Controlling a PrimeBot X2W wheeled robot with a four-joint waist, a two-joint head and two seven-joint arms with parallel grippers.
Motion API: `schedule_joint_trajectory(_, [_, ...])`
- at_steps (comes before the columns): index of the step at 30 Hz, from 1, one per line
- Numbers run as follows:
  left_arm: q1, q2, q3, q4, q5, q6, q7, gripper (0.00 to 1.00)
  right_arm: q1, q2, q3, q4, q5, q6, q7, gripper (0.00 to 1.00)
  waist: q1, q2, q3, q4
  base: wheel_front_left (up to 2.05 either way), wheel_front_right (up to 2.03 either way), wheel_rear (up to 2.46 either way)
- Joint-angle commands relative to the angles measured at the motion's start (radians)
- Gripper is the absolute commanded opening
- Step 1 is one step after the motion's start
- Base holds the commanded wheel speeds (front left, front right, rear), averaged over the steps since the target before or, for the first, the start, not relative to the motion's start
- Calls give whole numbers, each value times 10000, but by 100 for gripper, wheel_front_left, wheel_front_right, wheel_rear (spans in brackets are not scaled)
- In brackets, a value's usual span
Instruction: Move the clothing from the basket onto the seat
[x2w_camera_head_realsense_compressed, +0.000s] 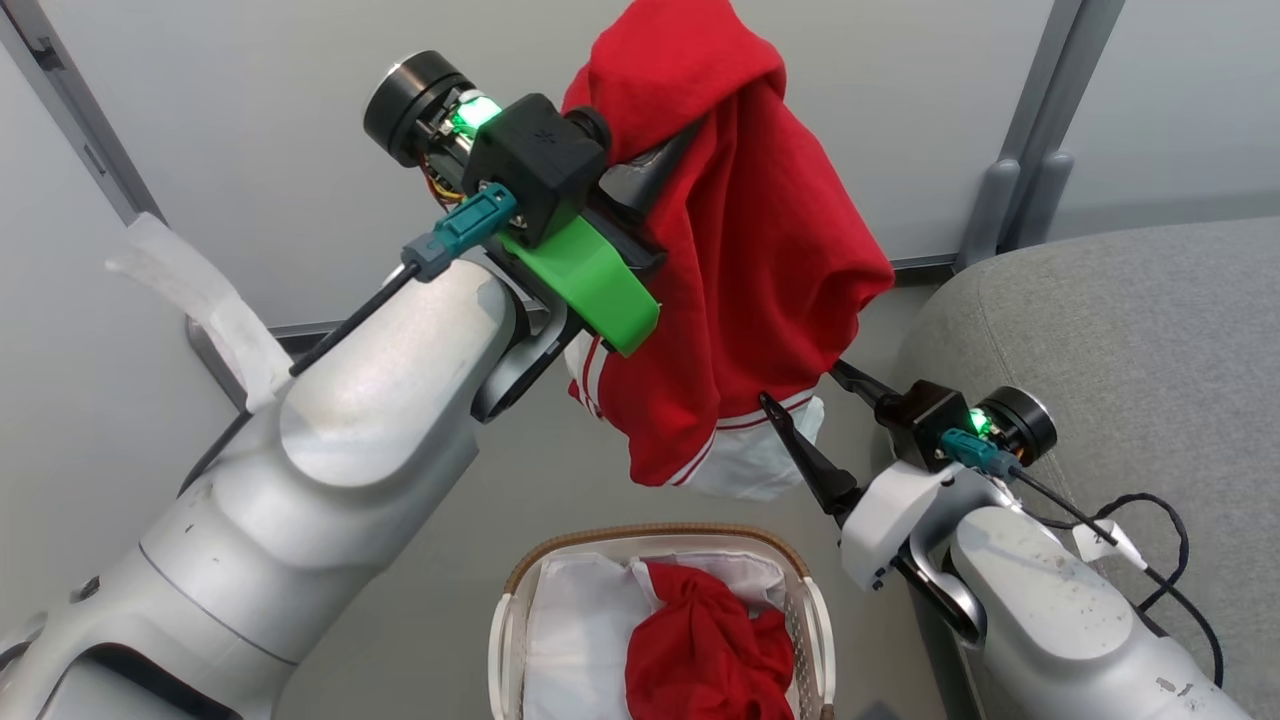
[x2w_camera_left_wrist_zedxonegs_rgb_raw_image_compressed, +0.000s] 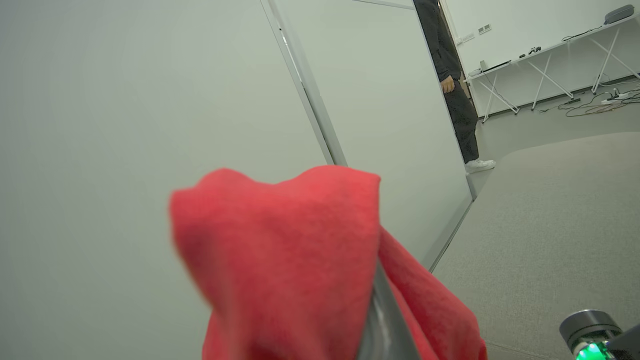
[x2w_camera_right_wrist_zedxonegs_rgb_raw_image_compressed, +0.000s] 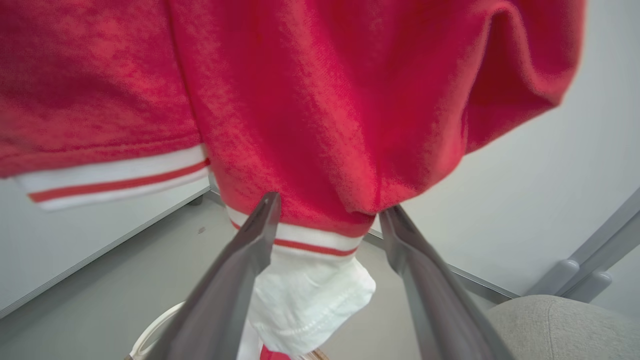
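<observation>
Mid-transfer: left claw (x2w_camera_head_realsense_compressed: 640, 185) clamped on red garment (x2w_camera_head_realsense_compressed: 760, 250), hanging high above basket (x2w_camera_head_realsense_compressed: 560, 560). Right claw (x2w_camera_right_wrist_zedxonegs_rgb_raw_image_compressed: 332, 204) spread wide, fingers (x2w_camera_right_wrist_zedxonegs_rgb_raw_image_compressed: 240, 260) flanking the white-striped hem (x2w_camera_right_wrist_zedxonegs_rgb_raw_image_compressed: 300, 240), no grip. Next, I'd say: right claw closes on the garment's lower part, then left claw lets go. Soft, droopy knit. Second piece (x2w_camera_head_realsense_compressed: 700, 650) bunched in basket.

Red clothing (x2w_camera_head_realsense_compressed: 740, 250), white-striped trim

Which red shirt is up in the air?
The hanging red garment, gripped by the left pincer; the bunched red garment lies down inside the basket.
</observation>
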Motion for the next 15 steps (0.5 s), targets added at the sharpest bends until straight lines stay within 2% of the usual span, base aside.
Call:
schedule_joint_trajectory(1, [-197, 39, -82, -51, -66, 10, -69, 0, -224, -175, 281, 45, 286, -6, -49, 100, 1, 0, 11, 19, 0, 0, 0])
schedule_joint_trajectory(9, [-312, 33, -404, -162, -317, 13, -111, 0, -1065, -691, 1564, -207, 1353, -6, -49, 100, 1, 0, 59, 88, 0, 0, 0])
schedule_joint_trajectory(15, [-300, 38, -499, -146, -428, 13, -156, 0, -1500, -612, 2081, -493, 1602, -6, -49, 100, 1, 0, 91, 65, 0, 0, 0])
